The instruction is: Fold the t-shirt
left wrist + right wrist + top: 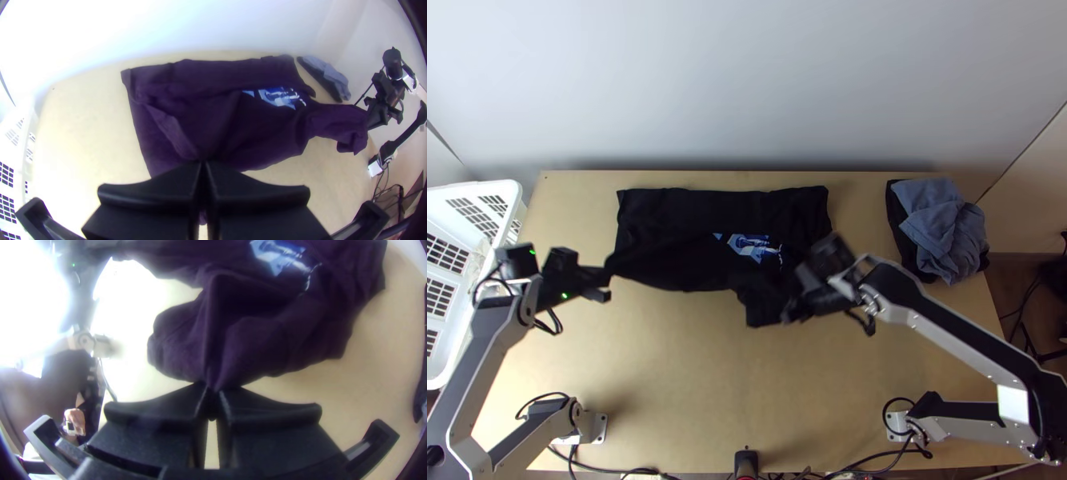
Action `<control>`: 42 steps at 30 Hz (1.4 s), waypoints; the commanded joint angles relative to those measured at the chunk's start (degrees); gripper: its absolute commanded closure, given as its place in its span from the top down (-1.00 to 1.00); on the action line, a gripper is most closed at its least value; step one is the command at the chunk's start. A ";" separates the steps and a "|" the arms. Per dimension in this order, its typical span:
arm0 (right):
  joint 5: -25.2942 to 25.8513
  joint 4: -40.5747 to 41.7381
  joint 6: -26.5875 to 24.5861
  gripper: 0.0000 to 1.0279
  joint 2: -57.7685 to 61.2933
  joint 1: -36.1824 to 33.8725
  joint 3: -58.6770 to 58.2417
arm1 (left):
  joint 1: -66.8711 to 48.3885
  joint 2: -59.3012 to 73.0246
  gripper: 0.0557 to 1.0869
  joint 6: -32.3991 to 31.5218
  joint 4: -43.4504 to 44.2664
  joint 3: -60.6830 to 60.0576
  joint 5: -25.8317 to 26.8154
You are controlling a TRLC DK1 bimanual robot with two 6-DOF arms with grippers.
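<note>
Top view: I found the black cloth t-shirt with blue-and-white print (691, 210) partly bunched on the light wooden table (683, 360), between left gripper (606, 278) and right gripper (795, 298).

Left wrist view: I confirmed closer detail, the left gripper (203, 165) closed on gathered fabric.

Right wrist view: the right gripper (212, 390) pinched a ridged fold.
</note>
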 commanded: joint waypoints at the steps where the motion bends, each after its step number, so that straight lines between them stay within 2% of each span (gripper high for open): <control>1: -0.28 0.14 -2.74 -0.94 -1.52 -11.15 7.22 | 3.86 3.96 -0.92 -2.62 -1.05 9.99 2.12; 6: -0.28 0.93 -3.53 -0.94 3.49 -17.39 14.86 | 2.98 13.71 -0.92 -11.41 1.15 18.43 0.71; 10: -0.28 6.12 -1.33 -0.94 7.27 -18.54 17.15 | -0.53 17.32 -0.92 -18.79 9.41 20.19 -1.31; 15: -0.19 13.15 0.78 -0.94 12.01 -20.29 19.35 | -3.61 24.96 -0.92 -24.07 12.84 25.90 -4.74; 23: -0.19 18.33 0.16 -0.94 20.98 -24.34 23.65 | -5.72 38.85 -0.92 -24.07 17.32 36.01 -11.33; 30: 0.07 20.97 -2.21 -0.94 26.51 -26.01 23.39 | -4.13 48.78 -0.92 -21.69 17.41 41.81 -12.82; 35: 0.78 25.10 -2.48 -0.94 31.09 -26.80 23.48 | -5.01 54.58 -0.92 -20.46 18.99 42.77 -16.16; 42: 2.53 27.82 -3.62 -0.94 35.92 -27.15 23.65 | -7.03 58.98 -0.92 -18.97 17.32 45.50 -16.43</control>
